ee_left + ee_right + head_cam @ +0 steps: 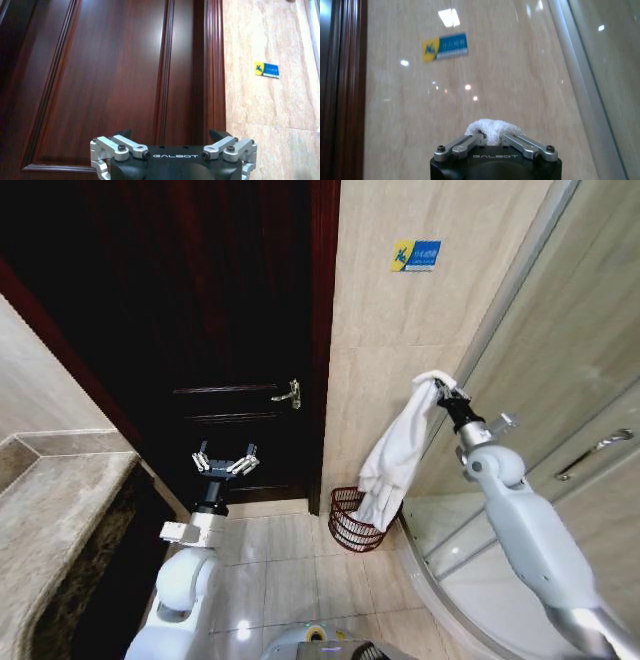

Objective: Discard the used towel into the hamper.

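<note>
Towel (395, 455), pinched by right hand (440, 387), hides hamper (352, 522) partly; left hand (225, 463) spread.

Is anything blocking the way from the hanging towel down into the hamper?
Nothing visible. The right gripper holds the white towel by its top, and its lower end hangs just above the hamper, whose mouth is open. The left gripper is raised by the door, well aside.

A white towel (395, 455) hangs limp and bunched, its lower end dangling just above the hamper (355, 520). The hamper, a small dark reddish-brown wire basket, stands upright on the floor below the towel.
</note>
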Motion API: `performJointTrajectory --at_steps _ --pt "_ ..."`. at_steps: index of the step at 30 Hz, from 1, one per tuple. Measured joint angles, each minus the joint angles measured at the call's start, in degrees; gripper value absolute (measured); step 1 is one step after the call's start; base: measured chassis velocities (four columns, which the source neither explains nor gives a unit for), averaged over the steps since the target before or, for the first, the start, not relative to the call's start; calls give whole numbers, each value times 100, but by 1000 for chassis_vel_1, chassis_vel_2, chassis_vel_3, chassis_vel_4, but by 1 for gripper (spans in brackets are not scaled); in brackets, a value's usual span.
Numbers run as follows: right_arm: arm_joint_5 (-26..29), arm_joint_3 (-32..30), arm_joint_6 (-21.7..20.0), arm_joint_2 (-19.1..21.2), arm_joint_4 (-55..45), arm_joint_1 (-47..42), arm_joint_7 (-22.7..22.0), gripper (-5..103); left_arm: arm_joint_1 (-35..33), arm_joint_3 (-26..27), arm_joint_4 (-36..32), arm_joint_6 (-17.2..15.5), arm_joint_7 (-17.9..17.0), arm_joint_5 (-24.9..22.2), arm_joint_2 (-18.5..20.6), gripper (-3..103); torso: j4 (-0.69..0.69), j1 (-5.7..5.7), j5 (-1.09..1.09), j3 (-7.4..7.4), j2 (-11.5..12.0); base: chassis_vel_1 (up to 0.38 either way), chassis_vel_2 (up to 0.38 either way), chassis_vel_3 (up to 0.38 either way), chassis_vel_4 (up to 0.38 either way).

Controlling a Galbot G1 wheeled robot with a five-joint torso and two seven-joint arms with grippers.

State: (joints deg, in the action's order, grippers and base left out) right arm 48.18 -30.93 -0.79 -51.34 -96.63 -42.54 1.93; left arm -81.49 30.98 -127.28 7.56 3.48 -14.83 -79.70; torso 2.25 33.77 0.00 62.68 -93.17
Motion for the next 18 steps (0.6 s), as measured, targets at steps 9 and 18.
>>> performJointTrajectory --at_steps 9,18 --pt "486 499 -260 422 116 952 -183 1 16 -23 29 5 -2 11 -10 100 -1 -1 -1 -1 -1 0 0 0 0" --pt "303 603 -63 -531 162 363 -139 1 -32 45 7 12 -5 -10 71 100 -1 -1 -1 -1 -1 0 0 0 0"
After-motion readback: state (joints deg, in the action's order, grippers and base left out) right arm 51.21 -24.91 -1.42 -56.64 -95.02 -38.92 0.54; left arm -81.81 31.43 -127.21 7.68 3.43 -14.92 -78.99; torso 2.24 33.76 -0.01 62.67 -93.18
